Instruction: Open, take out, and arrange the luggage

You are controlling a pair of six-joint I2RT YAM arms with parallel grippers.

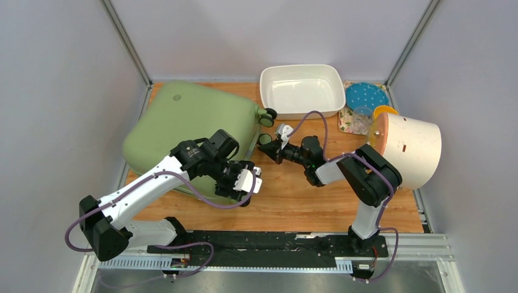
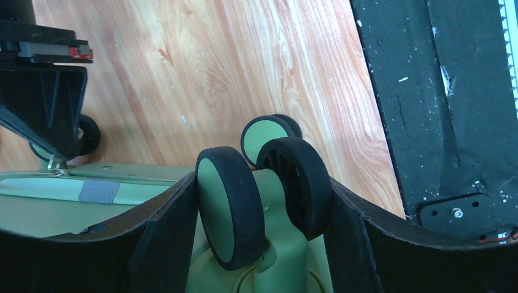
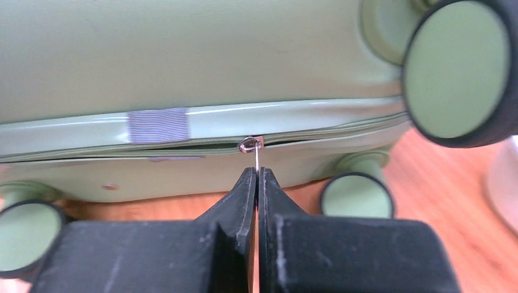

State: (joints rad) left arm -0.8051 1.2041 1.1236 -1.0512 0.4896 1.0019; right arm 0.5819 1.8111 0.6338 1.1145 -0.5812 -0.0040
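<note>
reaching in from the near edge, the left arm bends over the near right corner of the luggage (image 1: 183, 122), which lies flat toward the far left corner of the wooden table (image 1: 293, 201). the left gripper (image 1: 247, 180) stands wide, its fingers (image 2: 165, 226) pressed either side of a twin caster (image 2: 232, 207) with rubbery black tyres and green hubs, a contact only its wrist view shows. the right arm stretches leftward; the right gripper (image 3: 257, 176) is pinched tight on the thin metal zipper pull (image 3: 257, 157) along the glossy shell's seam.
</note>
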